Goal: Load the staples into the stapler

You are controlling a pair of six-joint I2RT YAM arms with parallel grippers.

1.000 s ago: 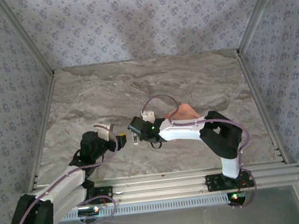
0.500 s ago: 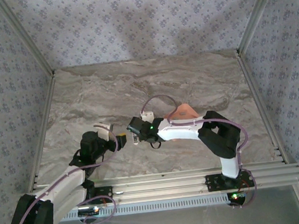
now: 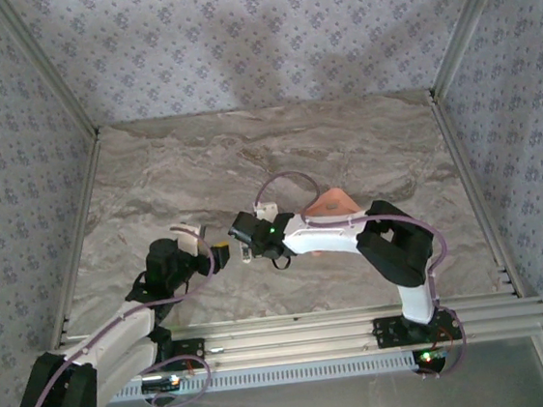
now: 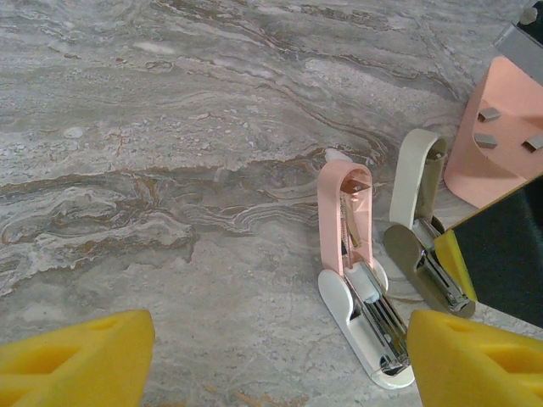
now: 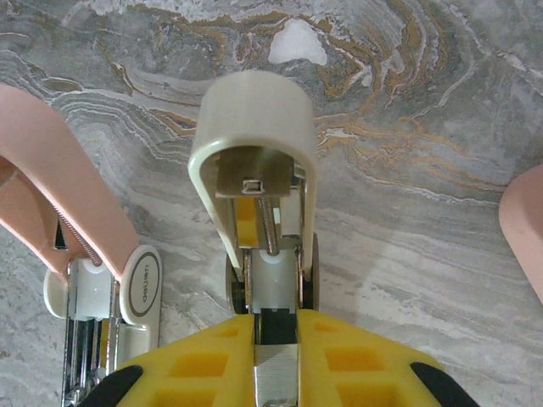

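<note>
My left claw (image 4: 276,363) hangs released, fingers wide, over the surface (image 4: 170,170) just short of the pink stapler (image 4: 355,280), whose lid is flipped up. Beside it the beige stapler (image 5: 259,161) stands open too. My right claw (image 5: 276,339) is clenched on a staple strip (image 5: 276,381) at its channel. More staples (image 4: 486,140) lie on the pink tray (image 4: 496,175).

One grey printed word runs sideways on the oval badge (image 5: 142,284) on the pink stapler's (image 5: 68,203) white base, just left of the beige stapler (image 5: 254,153); its letters are too small to read.
</note>
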